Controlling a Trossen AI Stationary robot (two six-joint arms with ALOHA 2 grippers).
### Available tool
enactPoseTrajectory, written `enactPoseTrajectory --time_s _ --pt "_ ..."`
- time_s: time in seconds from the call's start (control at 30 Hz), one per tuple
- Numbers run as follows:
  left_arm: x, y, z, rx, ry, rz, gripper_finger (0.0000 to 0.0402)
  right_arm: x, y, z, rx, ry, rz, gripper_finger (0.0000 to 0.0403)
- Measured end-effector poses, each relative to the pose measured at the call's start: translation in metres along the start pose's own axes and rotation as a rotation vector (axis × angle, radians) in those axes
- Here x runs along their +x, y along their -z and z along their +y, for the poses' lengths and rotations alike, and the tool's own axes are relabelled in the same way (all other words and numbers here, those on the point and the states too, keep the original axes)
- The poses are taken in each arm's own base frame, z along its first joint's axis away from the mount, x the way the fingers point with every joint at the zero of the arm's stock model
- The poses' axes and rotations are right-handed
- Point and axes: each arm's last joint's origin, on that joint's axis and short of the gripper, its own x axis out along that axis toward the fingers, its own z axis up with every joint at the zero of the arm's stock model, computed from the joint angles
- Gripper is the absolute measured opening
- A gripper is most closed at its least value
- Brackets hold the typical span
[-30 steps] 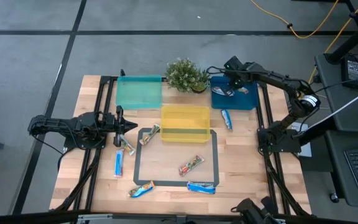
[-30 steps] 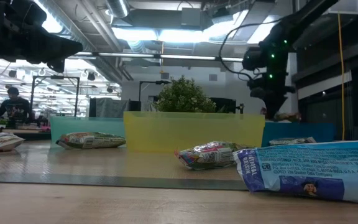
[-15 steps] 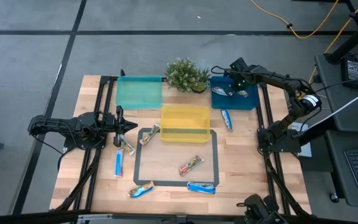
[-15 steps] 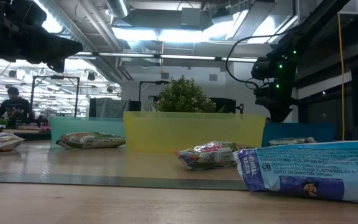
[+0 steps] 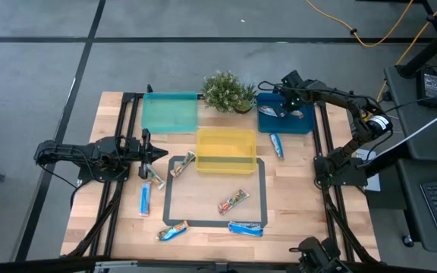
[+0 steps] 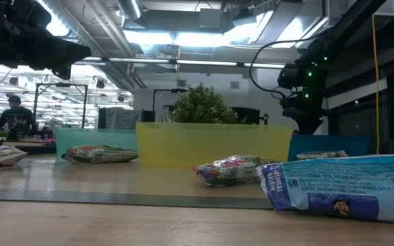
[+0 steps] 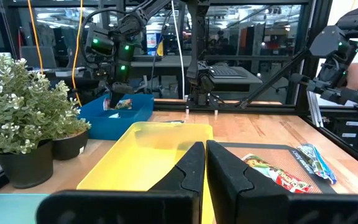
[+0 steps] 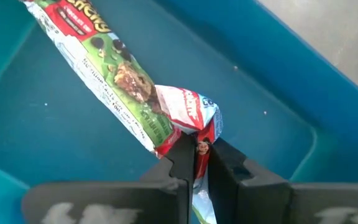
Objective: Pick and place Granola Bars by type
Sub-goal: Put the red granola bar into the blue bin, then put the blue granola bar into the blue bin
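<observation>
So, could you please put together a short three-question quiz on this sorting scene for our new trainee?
1. True or false: the right gripper has its fingers shut on a granola bar over the blue tray.
2. Which tray lies at the top edge of the taped rectangle? A) green tray B) yellow tray C) blue tray
3. Fill in: the left gripper waits at the table's ____ side, holding nothing.

Key: 1 true; 2 B; 3 left.
</observation>
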Motion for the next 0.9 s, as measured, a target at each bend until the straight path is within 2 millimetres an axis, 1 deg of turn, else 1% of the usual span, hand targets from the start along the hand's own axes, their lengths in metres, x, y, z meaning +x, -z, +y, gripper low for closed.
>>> enactPoseTrajectory --time_s 0.17,0.23,0.5,0.6,0.7,0.9 --pt "0.0 0.0 0.0 0.0 0.0 0.0 0.001 0.0 -0.0001 0.0003 -0.009 0.0 0.0 0.0039" --pt "0.0 0.0001 0.0 0.0 0.0 0.0 0.0011 -0.0001 -0.0001 0.0011 -0.013 -0.001 0.0 0.0047" --pt "0.0 0.0 0.0 0.0 0.0 0.0 0.0009 -0.0002 -0.0001 0.0012 -0.006 -0.001 -0.001 0.0118" --pt "0.0 0.0001 0.0 0.0 0.0 0.0 0.0011 -0.0002 -0.0001 0.0013 -0.006 -0.001 -0.001 0.0136" --pt "0.0 0.0002 0.0 0.0 0.0 0.001 0.0012 -0.0002 -0.0001 0.0012 -0.006 0.0 -0.001 0.0144" --pt "0.0 0.0001 0.0 0.0 0.0 0.0 0.0011 -0.0017 -0.0009 0.0011 -0.011 0.0 -0.014 0.0144"
